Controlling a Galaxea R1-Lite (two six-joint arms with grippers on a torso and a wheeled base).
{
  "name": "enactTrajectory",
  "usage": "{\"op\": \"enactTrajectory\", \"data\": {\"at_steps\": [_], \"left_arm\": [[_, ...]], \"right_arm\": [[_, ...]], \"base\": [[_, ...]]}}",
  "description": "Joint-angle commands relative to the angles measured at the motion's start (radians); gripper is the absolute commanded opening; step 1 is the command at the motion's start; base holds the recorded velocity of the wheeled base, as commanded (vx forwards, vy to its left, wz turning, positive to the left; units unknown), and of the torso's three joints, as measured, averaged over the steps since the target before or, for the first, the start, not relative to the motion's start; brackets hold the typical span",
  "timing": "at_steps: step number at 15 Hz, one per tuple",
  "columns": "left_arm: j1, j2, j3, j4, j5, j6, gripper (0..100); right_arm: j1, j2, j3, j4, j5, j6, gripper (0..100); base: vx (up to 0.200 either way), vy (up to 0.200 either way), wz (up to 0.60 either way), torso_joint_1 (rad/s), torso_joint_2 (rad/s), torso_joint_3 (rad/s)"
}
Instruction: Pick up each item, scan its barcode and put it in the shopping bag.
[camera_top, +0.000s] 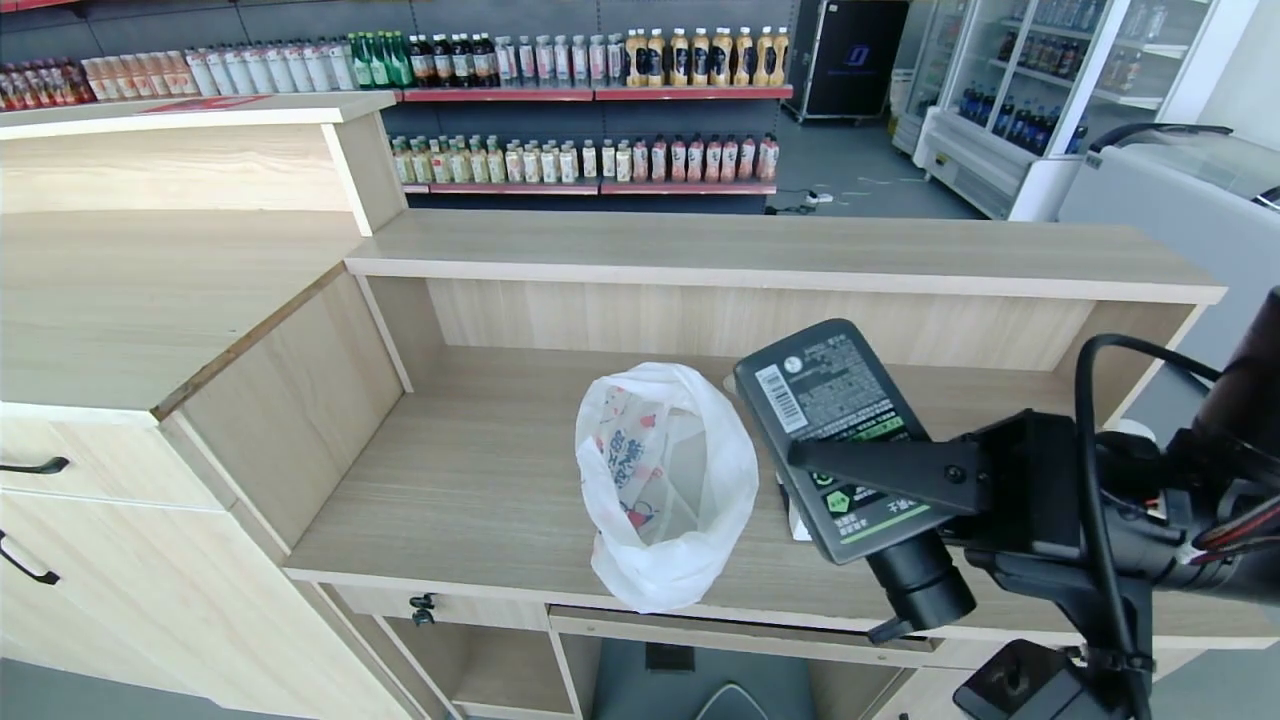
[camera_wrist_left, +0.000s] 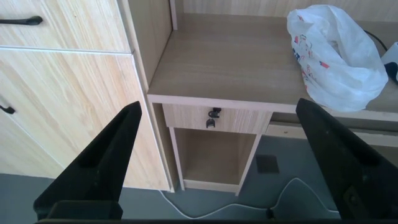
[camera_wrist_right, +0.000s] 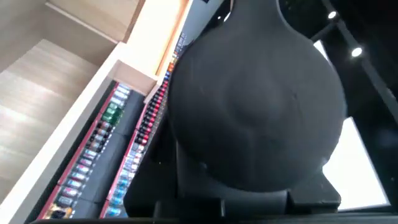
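While right claw (camera_top: 812, 462) clamps black bottle (camera_top: 820, 390), shopping bag (camera_top: 665, 480) gapes on counter (camera_top: 480, 470); left claw (camera_wrist_left: 219, 109) spread.

Wooden counter (camera_top: 480, 470); drink shelves (camera_top: 590, 95) behind; glass-door fridges (camera_top: 1040, 80) far right.
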Motion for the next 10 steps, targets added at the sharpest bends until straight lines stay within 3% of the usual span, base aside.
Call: {"op": "enactTrajectory", "data": {"at_steps": [1, 10], "left_arm": [[0.0, 0.0, 0.0, 0.0, 0.0, 0.0, 100], [0.0, 0.0, 0.0, 0.0, 0.0, 0.0, 100]], "right_arm": [[0.11, 0.079, -0.053, -0.032, -0.003, -0.004, 0], [0.134, 0.109, -0.069, -0.032, -0.003, 0.015, 0]], "base": [[0.0, 0.0, 0.0, 0.0, 0.0, 0.0], [0.0, 0.0, 0.0, 0.0, 0.0, 0.0]]}}
